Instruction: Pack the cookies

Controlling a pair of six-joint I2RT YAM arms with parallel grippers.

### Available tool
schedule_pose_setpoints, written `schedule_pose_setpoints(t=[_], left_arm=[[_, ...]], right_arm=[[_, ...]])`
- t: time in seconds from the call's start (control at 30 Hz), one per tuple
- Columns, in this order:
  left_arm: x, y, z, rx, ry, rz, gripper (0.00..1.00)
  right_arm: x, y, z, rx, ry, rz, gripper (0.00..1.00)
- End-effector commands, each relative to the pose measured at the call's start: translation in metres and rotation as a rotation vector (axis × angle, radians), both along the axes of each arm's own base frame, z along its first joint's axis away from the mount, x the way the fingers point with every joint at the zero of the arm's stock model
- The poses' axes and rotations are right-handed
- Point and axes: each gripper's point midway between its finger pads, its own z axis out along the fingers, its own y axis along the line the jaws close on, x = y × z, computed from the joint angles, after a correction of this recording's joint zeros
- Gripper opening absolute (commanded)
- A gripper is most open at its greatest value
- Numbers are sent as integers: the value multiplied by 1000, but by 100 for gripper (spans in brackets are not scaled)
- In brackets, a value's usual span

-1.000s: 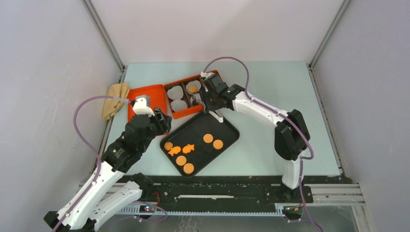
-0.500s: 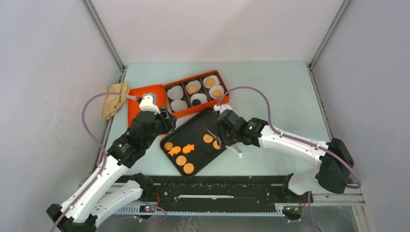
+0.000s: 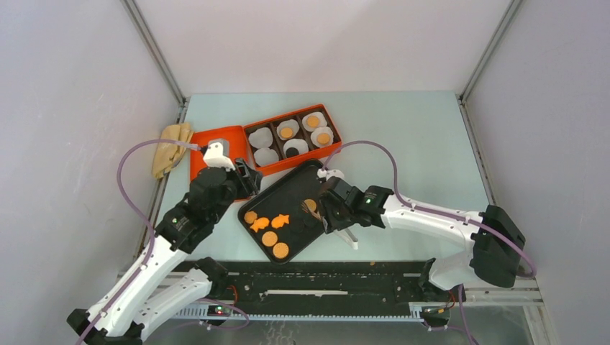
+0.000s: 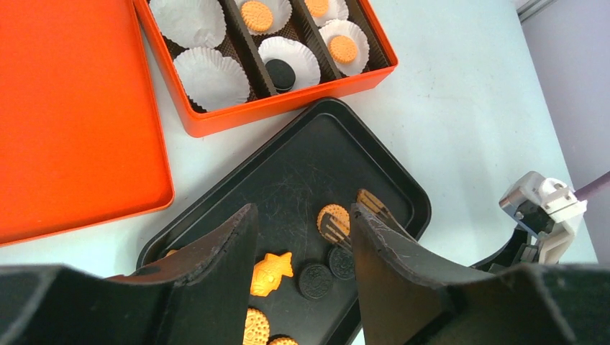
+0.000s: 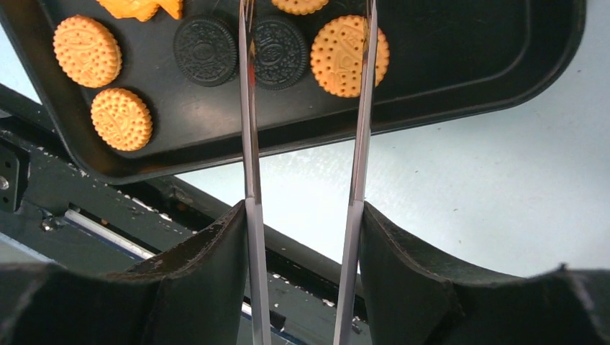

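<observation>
Five round orange cookies (image 5: pixel 338 54), two fish (image 4: pixel 272 273), two dark ones (image 5: pixel 206 50) are counted on tray (image 4: pixel 302 158), four in box (image 4: pixel 288 108); left fingers (image 4: pixel 216 266), right fingers (image 5: pixel 208 287) are partly open.

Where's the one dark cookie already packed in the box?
From above, the dark cookie sits in the middle compartment of the orange box, near row, with an empty paper cup to its left and an orange cookie to its right.

The left arm (image 3: pixel 153 264) and the right arm (image 3: pixel 431 218) are wearing white shells with black joints. A purple cable (image 3: pixel 120 176) is looping off each wrist. The right gripper (image 5: pixel 309 18) is carrying thin silvery blades (image 5: pixel 249 144) on curved black fingers (image 5: pixel 205 280); the left gripper's (image 4: pixel 302 215) are bare.
</observation>
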Motion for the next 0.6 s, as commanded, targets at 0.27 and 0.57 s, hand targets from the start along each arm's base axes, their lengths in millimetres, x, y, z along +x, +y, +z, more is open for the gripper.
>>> schedule_pose_setpoints(t=[0.27, 0.57], left_arm=[[-2, 0, 17, -54, -43, 4, 55], [-3, 3, 26, -57, -60, 12, 54]], right_arm=[[-5, 13, -6, -6, 26, -1, 58], [38, 37, 54, -3, -158, 15, 31]])
